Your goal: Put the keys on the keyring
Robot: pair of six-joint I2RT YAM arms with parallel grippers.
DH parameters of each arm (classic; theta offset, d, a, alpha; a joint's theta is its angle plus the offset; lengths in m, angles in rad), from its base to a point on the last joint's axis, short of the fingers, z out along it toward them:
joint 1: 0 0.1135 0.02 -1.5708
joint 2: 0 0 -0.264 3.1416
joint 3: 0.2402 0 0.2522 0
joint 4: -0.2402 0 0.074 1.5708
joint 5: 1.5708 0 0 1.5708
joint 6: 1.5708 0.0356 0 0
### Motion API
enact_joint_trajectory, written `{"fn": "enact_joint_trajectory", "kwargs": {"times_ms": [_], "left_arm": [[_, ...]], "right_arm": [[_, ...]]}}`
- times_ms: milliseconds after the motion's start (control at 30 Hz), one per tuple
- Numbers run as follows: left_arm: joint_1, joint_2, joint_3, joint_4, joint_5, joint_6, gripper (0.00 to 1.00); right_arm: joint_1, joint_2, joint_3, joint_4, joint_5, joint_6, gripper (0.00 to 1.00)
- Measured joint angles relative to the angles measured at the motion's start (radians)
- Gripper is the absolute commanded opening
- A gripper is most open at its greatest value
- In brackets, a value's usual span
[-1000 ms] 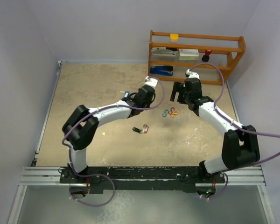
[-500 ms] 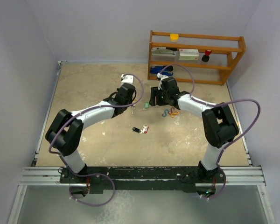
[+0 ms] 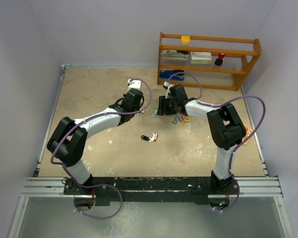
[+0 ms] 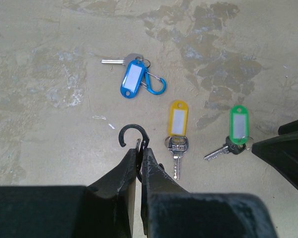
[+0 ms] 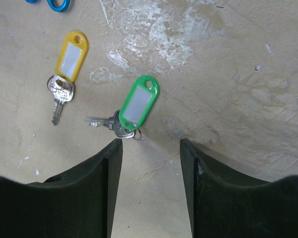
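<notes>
My left gripper (image 4: 140, 148) is shut on a black carabiner keyring (image 4: 134, 133) whose open hook sticks out above the fingertips. On the table beyond it lie a blue-tagged key (image 4: 131, 78) with a blue clip, a yellow-tagged key (image 4: 178, 121) and a green-tagged key (image 4: 238, 124). My right gripper (image 5: 151, 148) is open and empty, low over the table just short of the green-tagged key (image 5: 139, 105); the yellow-tagged key (image 5: 69, 57) lies to its left. In the top view the left gripper (image 3: 143, 111) and the right gripper (image 3: 161, 107) face each other across these keys. A black and red key pair (image 3: 150, 137) lies nearer the arms.
Several coloured S-shaped clips lie just right of the right gripper. A wooden shelf (image 3: 208, 59) with a stapler and small items stands at the back right. The right gripper's finger (image 4: 285, 151) shows at the right edge of the left wrist view.
Over the second both grippers swung left; the right one came in to face the left across the keys. In the last half second it edged a little further left and lower.
</notes>
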Motion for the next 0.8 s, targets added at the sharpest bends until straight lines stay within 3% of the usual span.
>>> {"fn": "enact_joint_trajectory", "kwargs": {"times_ms": [800], "left_arm": [[0.013,0.000,0.000,0.014,0.016,0.000,0.00]], "right_arm": [[0.019,0.048,0.022,0.042,-0.060,0.000,0.38]]}}
